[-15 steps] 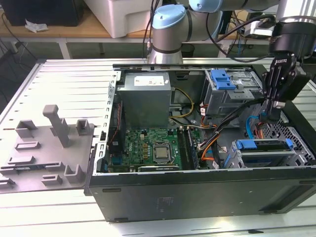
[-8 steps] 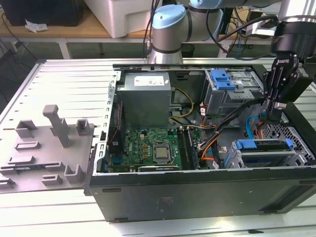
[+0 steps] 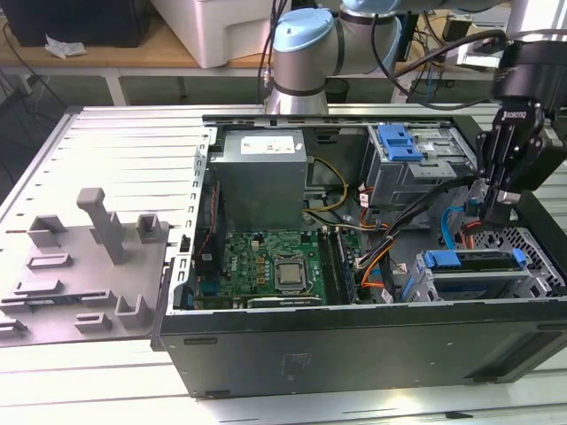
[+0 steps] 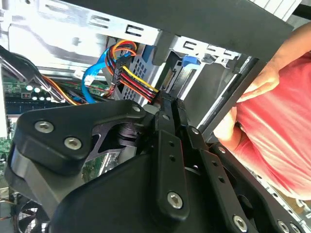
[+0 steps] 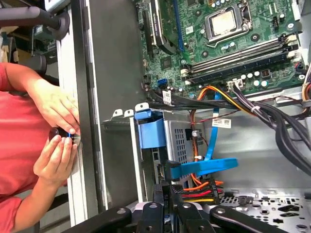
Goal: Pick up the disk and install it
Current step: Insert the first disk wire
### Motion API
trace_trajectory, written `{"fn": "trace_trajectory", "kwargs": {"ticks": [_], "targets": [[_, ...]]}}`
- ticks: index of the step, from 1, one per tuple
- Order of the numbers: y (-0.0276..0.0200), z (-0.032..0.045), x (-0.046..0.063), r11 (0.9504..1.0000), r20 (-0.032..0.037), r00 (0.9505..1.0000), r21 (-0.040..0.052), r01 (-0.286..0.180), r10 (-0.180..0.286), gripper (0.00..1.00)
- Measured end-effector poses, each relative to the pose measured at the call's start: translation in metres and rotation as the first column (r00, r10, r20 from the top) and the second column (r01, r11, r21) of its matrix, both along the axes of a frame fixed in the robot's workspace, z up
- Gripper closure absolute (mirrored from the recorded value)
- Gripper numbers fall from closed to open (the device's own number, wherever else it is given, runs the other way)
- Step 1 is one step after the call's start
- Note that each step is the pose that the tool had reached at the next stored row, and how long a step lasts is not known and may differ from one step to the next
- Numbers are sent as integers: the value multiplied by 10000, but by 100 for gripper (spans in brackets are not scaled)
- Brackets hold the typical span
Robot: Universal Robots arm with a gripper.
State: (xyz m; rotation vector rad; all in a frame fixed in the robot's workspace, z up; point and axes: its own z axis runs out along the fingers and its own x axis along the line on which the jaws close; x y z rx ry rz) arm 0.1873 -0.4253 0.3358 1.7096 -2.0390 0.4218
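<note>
Reaching down into the open computer case (image 3: 354, 354) that lies on its side on the slatted tabletop (image 3: 124, 142), the claw (image 3: 494, 205) (image 4: 170, 103) (image 5: 171, 194) hangs over the corner where the disk (image 3: 471, 264) sits. In both wrist views its fingers are drawn close together, their tips against a black plug (image 4: 163, 98) that carries yellow, red and black wires. The plug is pinched between them. The disk lies directly beneath the claw, slid into a grey drive cage (image 3: 536, 266), with its blue bracket showing at the cage's top. A blue cable (image 5: 206, 166) runs just beside the fingertips. Farther from the claw, toward the middle of the case, lies the green motherboard (image 3: 266, 257). A second cage (image 3: 416, 168) with a blue latch stands near the claw, toward the arm's base. Well apart from the claw, outside the case, a grey tray (image 3: 80, 274) rests on the tabletop. Beyond the case wall nearest the claw, a person (image 4: 282, 131) in a red shirt holds a small dark object in both hands (image 5: 56, 141).
</note>
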Motion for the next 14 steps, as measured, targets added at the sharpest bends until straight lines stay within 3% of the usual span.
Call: {"fn": "trace_trajectory", "kwargs": {"ticks": [8,10,14], "targets": [[-128,26,0,9986,102,9999,528,-70,65,83],[-209,63,0,9951,199,9997,977,-160,141,83],[-295,111,-12,9885,266,9992,1476,-334,298,83]]}}
